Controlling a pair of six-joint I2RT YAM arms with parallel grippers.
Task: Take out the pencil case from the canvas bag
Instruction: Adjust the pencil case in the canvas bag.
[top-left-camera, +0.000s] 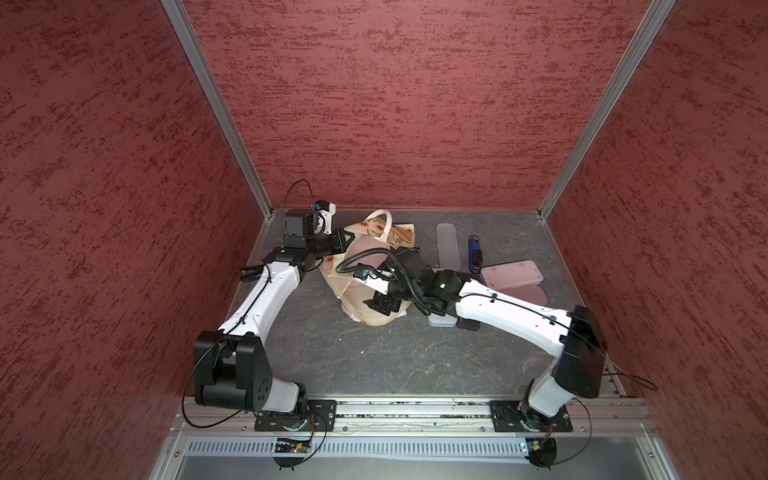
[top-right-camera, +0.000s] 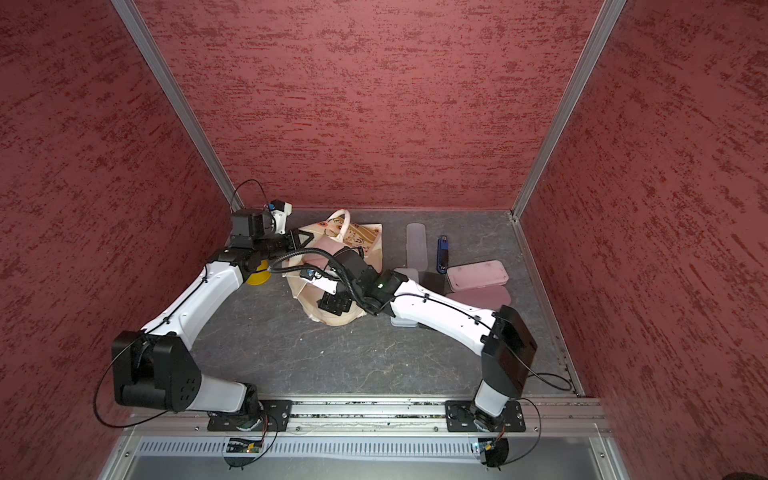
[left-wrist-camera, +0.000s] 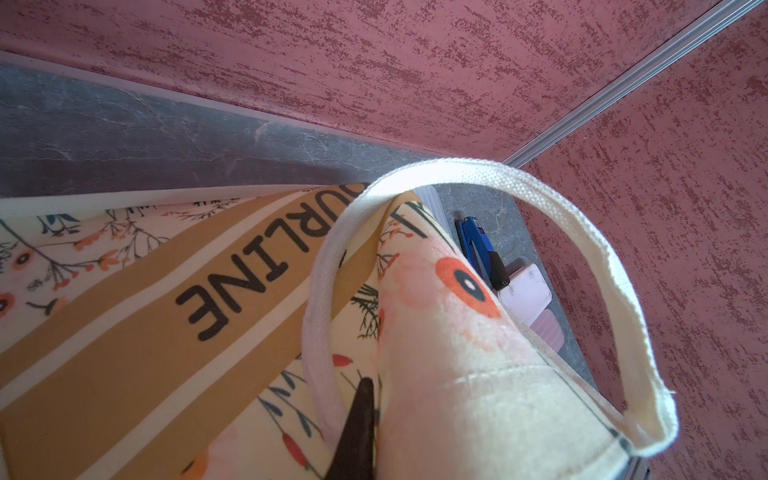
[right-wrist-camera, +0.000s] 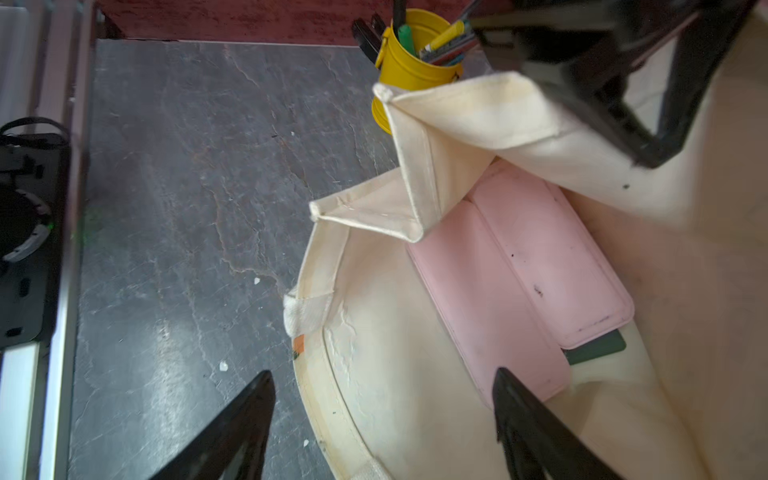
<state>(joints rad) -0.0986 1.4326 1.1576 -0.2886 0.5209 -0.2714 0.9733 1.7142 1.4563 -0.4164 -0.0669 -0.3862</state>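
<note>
The cream canvas bag (top-left-camera: 361, 291) lies on the grey table, its floral side with tan stripes and dark lettering (left-wrist-camera: 166, 311) filling the left wrist view. My left gripper (left-wrist-camera: 372, 386) is shut on the bag's upper rim beside a white handle (left-wrist-camera: 561, 216) and holds the mouth up and open. A pink pencil case (right-wrist-camera: 519, 270) rests inside the bag, partly under a folded corner of canvas; its pink shows in both top views (top-right-camera: 322, 255). My right gripper (right-wrist-camera: 382, 374) hangs open over the near rim, one finger outside over the table and the other inside at the case's end.
A yellow cup of pens (right-wrist-camera: 411, 62) stands just left of the bag, under my left arm (top-right-camera: 257, 276). To the right lie a clear flat strip (top-left-camera: 448, 245), a blue tool (top-left-camera: 475, 253) and pink flat boxes (top-left-camera: 511, 274). Red walls enclose the table.
</note>
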